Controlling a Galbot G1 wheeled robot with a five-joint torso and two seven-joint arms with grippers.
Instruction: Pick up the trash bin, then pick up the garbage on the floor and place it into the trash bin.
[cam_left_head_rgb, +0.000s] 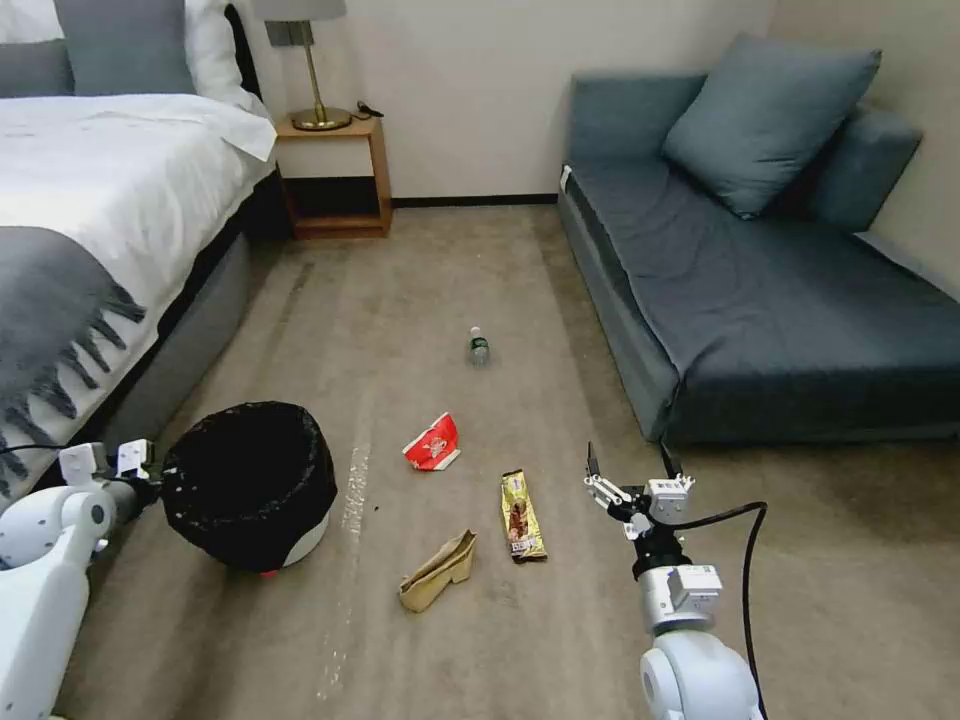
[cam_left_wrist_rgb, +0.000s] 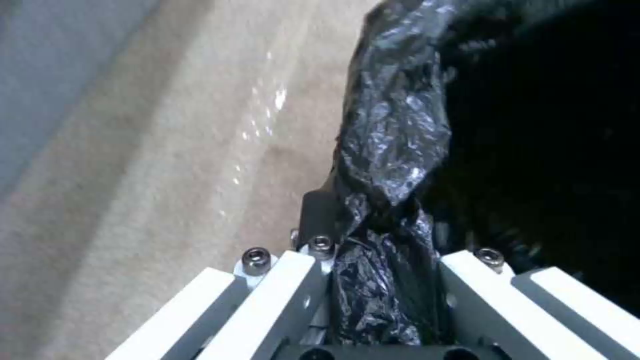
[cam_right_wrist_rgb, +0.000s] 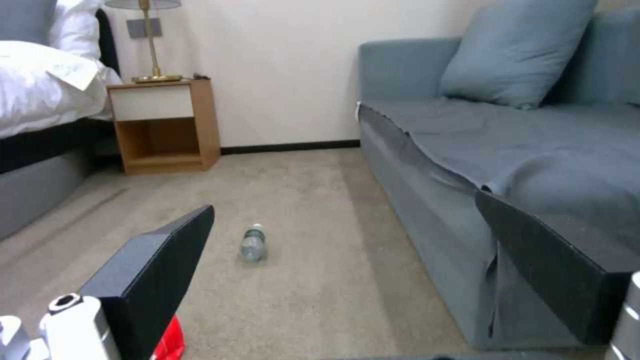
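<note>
Trash bin: the trash bin (cam_left_head_rgb: 250, 485) sits on the floor (cam_left_head_rgb: 420, 650) by the bed (cam_left_head_rgb: 90, 230), on the robot's left. Its open mouth tips toward the camera, and a little red shows at its base.
Left gripper: the left gripper (cam_left_head_rgb: 150, 487) is at the bin's left rim. In the left wrist view its jaws are clamped on the black bag (cam_left_wrist_rgb: 393, 150) at the rim.
Red wrapper: the red-and-white wrapper (cam_left_head_rgb: 432, 443) lies crumpled, right of the bin. I cannot read its writing.
Snack bar: the gold-brown wrapper (cam_left_head_rgb: 522, 515) lies flat, its long side running away from the robot. Its words are too small to read.
Paper bag: the tan paper bag (cam_left_head_rgb: 438, 572) lies nearest the robot, its long side slanting up to the right.
Bottle: the bottle (cam_left_head_rgb: 479, 346) lies farthest off, cap pointing away. Its green label cannot be read.
Right gripper: the right gripper (cam_left_head_rgb: 630, 468) hangs above the floor right of the snack bar, jaws wide apart, holding nothing.
Sofa: the blue sofa (cam_left_head_rgb: 780, 300) is on the right.
</note>
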